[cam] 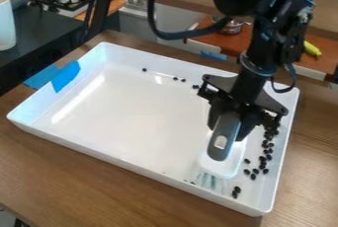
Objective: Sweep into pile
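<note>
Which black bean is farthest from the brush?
The lone bean near the back wall of the tray, leftmost in view; the other beans all lie closer to the brush.

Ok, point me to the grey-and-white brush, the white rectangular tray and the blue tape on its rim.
Grey-and-white brush (222,143): camera view, on its grey handle.
White rectangular tray (119,117): camera view, on its bare floor.
Blue tape (64,76): camera view, on the piece over the rim.

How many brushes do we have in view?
1: the brush, held by the tool, on the tray's right side in view, left of most beans.
</note>
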Controlling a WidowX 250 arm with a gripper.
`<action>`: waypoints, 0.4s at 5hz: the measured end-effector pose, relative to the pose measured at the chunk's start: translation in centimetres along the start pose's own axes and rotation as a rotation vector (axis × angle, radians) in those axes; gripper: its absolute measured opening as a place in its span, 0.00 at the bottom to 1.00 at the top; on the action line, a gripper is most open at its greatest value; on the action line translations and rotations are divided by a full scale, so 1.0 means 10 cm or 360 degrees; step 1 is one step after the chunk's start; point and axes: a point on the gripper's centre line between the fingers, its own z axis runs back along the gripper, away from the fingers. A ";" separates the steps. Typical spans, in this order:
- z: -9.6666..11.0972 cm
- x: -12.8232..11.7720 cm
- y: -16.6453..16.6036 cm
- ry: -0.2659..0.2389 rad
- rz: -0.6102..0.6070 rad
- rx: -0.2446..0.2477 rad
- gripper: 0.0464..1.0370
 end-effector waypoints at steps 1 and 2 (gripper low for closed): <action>0.07 0.19 0.26 0.0032 0.0096 -0.0041 0.45; 0.30 0.56 0.76 -0.0018 0.0299 -0.0107 0.45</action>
